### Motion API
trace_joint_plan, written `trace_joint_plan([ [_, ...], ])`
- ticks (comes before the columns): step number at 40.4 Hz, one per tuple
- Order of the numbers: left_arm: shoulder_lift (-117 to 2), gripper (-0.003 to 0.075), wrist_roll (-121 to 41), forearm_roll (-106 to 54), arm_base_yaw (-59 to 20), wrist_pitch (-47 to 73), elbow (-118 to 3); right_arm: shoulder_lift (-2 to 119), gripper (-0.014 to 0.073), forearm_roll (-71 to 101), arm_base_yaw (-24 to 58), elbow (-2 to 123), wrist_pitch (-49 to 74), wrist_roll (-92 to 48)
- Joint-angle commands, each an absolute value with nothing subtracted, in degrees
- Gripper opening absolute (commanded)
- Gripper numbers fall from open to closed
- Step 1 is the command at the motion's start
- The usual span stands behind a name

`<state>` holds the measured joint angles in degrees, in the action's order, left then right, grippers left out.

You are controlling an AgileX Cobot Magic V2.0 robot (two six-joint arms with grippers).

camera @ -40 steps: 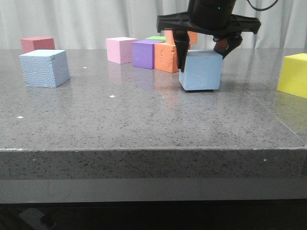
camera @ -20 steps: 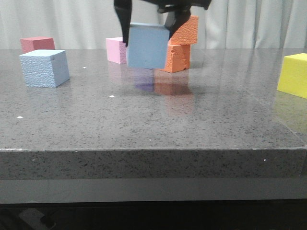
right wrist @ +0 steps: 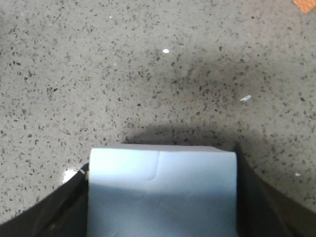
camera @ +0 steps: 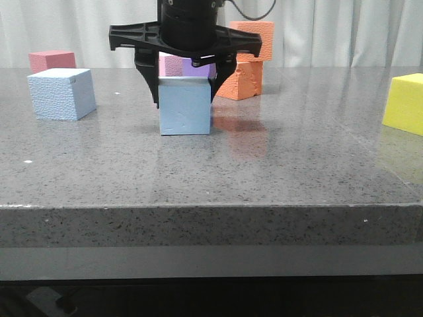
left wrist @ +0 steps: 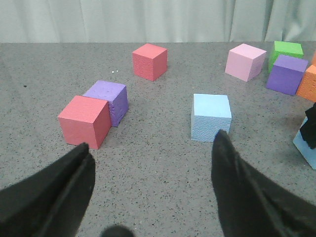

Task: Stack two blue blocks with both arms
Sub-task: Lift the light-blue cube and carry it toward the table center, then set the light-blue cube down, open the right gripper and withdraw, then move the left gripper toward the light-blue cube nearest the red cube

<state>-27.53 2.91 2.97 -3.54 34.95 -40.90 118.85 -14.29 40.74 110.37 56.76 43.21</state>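
While the grey speckled bench [camera: 277, 178] carries every cube, the right arm [camera: 192, 20] is seen holding still over its middle in the front view, its right gripper [camera: 185, 82] closed on one blue block [camera: 185, 105], with a black finger against each side face. That held blue block appears to sit on or just above the bench surface; contact cannot be confirmed. In the right wrist view the same block [right wrist: 162, 192] is seen clamped between the two dark fingers [right wrist: 59, 212]. The left gripper [left wrist: 150, 192] is shown open in the left wrist view, its fingers spread wide and holding nothing. The second blue block [camera: 61, 93] is placed on the bench well to the left of the held one, untouched. Behind the held block, two orange cubes [camera: 246, 63] are stacked one on the other. A yellow cube [camera: 403, 103] is located at the far right, and a red cube [camera: 51, 61] behind the second blue block
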Motion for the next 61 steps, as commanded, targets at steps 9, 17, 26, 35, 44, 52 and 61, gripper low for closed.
trace_joint_plan([
  [9, -28.25, 0.0489, 2.94, 3.14, -4.03, 30.23, -42.77, 111.79, 0.0549, -15.92, 40.62, 112.44, 55.57, 42.6],
  [17, -28.25, 0.0489, 2.94, 3.14, -4.03, 30.23, -42.77, 105.76, 0.0549, -13.62, 40.62, 112.44, 56.88, 34.5],
  [26, -28.25, 0.0489, 2.94, 3.14, -4.03, 30.23, -42.77, 97.36, 0.0549, -11.85, 39.56, 112.25, 61.9, 12.97],
  [35, -28.25, 0.0489, 2.94, 3.14, -4.03, 30.23, -42.77, 88.45, 0.0505, 2.27, 32.96, 107.92, 66.82, -6.37],
  [44, -28.25, 0.0489, 2.94, 3.14, -4.03, 30.23, -42.77, 74.29, 0.0405, 14.67, 28.34, 90.84, 58.09, -21.59],
  [52, -28.25, 0.0489, 2.94, 3.14, -4.03, 30.23, -42.77, 61.56, 0.0387, 15.13, 28.27, 74.34, 48.84, -22.11],
  [61, -28.25, 0.0489, 2.94, 3.14, -4.03, 30.23, -42.77, 48.31, 0.0387, 18.67, 28.27, 57.67, 39.57, -22.11],
])
